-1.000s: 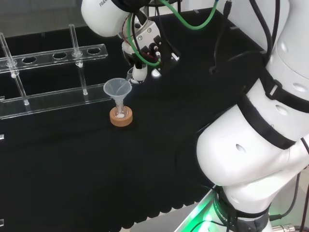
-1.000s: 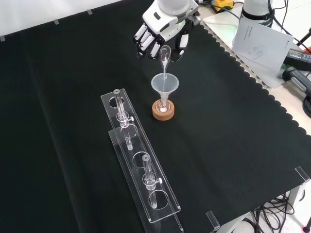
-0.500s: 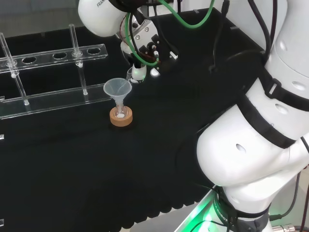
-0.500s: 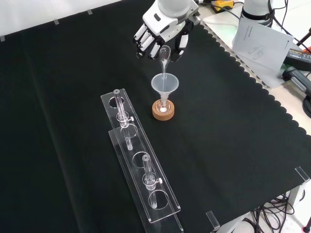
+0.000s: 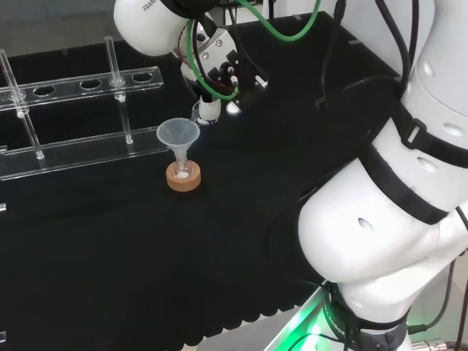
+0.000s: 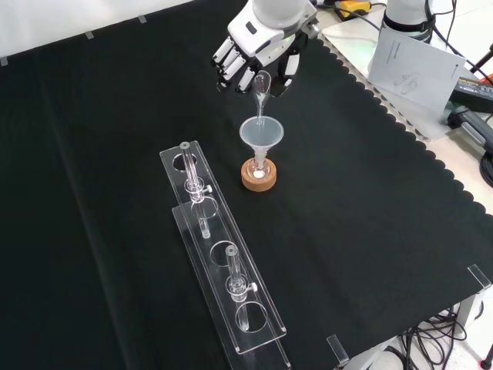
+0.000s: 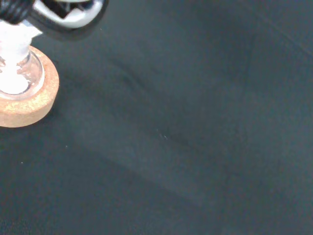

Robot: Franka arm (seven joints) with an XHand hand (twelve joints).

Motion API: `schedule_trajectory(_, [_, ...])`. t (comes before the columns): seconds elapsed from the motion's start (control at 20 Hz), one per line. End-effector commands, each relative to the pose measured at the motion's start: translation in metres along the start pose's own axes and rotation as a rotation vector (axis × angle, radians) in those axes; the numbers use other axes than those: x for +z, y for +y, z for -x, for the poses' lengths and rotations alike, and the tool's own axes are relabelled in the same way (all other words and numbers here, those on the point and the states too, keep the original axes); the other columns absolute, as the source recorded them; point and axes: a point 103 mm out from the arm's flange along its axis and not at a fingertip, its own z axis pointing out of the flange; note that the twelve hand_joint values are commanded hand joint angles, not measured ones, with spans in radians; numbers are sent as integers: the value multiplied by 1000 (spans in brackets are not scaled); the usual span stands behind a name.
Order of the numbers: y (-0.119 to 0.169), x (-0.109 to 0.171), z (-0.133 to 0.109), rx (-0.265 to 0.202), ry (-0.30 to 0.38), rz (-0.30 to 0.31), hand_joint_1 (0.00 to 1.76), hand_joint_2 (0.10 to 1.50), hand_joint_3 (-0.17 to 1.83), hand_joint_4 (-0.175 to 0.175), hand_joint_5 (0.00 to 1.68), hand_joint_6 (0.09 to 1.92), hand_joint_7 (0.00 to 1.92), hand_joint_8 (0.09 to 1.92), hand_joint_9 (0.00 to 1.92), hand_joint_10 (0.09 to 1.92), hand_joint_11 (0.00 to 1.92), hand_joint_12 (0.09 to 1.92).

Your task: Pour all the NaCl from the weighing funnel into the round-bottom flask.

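Front view, left of and below the robot hand [image 6: 258,48]: clear rack [image 6: 219,266] on the surface [image 6: 385,193]. Robot hand pinches the weighing funnel [image 6: 261,91], tilted spout-down over a plastic funnel [image 6: 261,134] just under it. That sits in the flask [image 6: 259,173] on a cork ring [image 6: 259,180]; white powder in the flask.

Wrist view cuts off the cork ring [image 7: 22,105] and the round-bottom flask [image 7: 19,73] at the edge, and the hand [image 7: 63,12] is just a blurry bit in the corner. In the head view the arm's link hides most of the hand, so the weighing funnel [image 5: 197,110] barely peeks out. Can't tell if any grains are left inside it; it's too small in the front view.
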Motion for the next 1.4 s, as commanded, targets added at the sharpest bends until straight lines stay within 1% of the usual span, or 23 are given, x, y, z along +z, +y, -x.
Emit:
schedule_trajectory(0.05, [1, -3, 0, 4, -17, -6, 1062, 746, 638, 175, 1094, 976, 409, 689, 719, 526, 523, 1229])
schedule_trajectory(0.35, [1, -5, -2, 4, -36, -13, 1062, 746, 638, 175, 1094, 976, 408, 689, 718, 526, 525, 1230])
schedule_trajectory(0.8, [3, -7, -3, 1, -47, -21, 1061, 747, 637, 175, 1094, 976, 407, 688, 718, 525, 529, 1229])
schedule_trajectory(1.15, [2, -7, -3, 3, -47, -23, 1061, 747, 637, 175, 1093, 977, 404, 687, 718, 525, 530, 1228])
schedule_trajectory(1.4, [2, -5, -2, 11, -32, -19, 1061, 747, 636, 175, 1093, 977, 403, 687, 717, 525, 531, 1227])
